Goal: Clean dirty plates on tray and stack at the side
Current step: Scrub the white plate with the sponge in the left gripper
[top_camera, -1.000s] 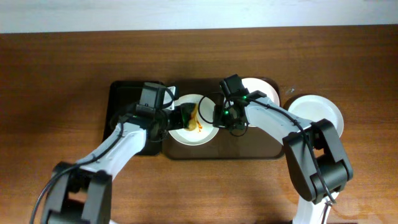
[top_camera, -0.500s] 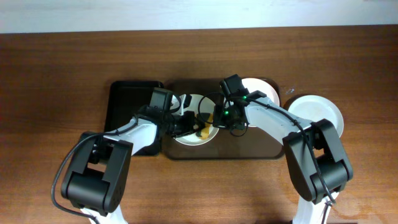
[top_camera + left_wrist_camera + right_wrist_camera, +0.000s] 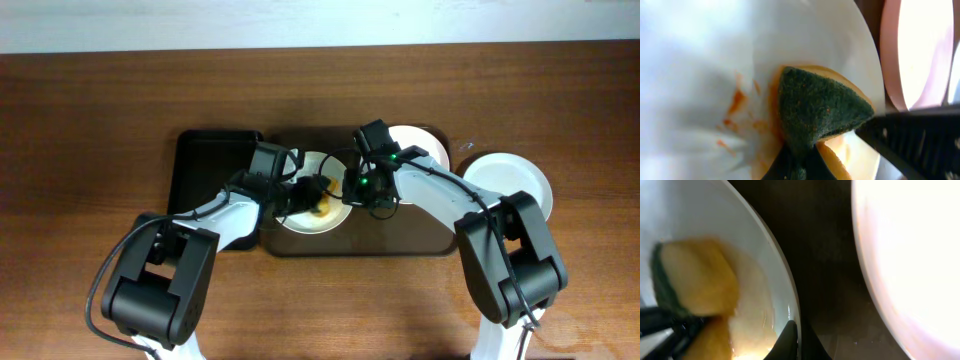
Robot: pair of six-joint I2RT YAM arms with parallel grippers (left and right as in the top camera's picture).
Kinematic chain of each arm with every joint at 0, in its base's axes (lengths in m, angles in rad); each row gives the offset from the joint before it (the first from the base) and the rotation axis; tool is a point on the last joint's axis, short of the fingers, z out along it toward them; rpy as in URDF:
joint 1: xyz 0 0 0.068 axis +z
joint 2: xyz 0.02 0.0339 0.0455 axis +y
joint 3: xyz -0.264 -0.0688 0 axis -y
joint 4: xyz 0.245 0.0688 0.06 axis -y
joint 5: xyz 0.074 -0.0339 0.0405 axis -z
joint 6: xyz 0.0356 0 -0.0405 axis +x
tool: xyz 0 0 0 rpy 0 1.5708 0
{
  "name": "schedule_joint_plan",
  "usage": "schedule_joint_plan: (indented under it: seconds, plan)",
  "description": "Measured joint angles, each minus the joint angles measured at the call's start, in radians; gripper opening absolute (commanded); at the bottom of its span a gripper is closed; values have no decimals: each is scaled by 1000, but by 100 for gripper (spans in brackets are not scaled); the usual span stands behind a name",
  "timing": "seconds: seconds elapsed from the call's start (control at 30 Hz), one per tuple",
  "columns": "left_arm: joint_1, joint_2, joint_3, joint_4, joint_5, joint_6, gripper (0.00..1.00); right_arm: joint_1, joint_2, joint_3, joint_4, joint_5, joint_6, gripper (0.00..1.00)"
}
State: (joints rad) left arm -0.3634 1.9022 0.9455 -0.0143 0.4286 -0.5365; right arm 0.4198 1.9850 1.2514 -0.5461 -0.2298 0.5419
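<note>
left gripper (image 3: 306,196) presses sponge (image 3: 815,115) onto plate (image 3: 805,35), right gripper (image 3: 797,339) pinches its rim

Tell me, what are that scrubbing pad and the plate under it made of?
The sponge looks like soft yellow foam backed with a coarse dark-green fibrous scouring layer, its matted fuzzy texture showing. The plate appears glazed ceramic or possibly melamine: smooth, white, glossy, with a light glint at its rim.
</note>
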Motion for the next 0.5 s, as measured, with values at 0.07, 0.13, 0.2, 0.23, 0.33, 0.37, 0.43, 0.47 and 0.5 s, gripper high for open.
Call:
schedule_joint_plan:
  seconds: [0.07, 0.13, 0.2, 0.23, 0.33, 0.37, 0.43, 0.47, 0.5]
  plan:
    - [5, 0, 1, 11, -28, 0, 0, 0, 0, 0, 0, 0, 0, 4]
    - [24, 0, 4, 15, -52, -3, 0, 0, 0, 0, 0, 0, 0, 4]
    - [37, -1, 11, -11, -58, -4, 0, 0, 0, 0, 0, 0, -1, 4]
    - [42, -5, 19, -45, -62, -3, 0, 0, 0, 0, 0, 0, -4, 4]
    - [49, -32, 25, -143, -88, 12, 0, 0, 0, 0, 0, 0, -8, 4]
    - [50, -45, 26, -177, -106, 20, 0, 0, 0, 0, 0, 0, -10, 4]
    - [51, -72, 25, -224, -155, 32, 0, 0, 0, 0, -1, 0, -14, 4]
    - [52, -89, 22, -237, -184, 35, 0, 0, 0, 0, -1, 0, -15, 4]
    - [56, -113, 15, -248, -219, 41, 0, 0, 0, 0, -1, 0, -18, 4]
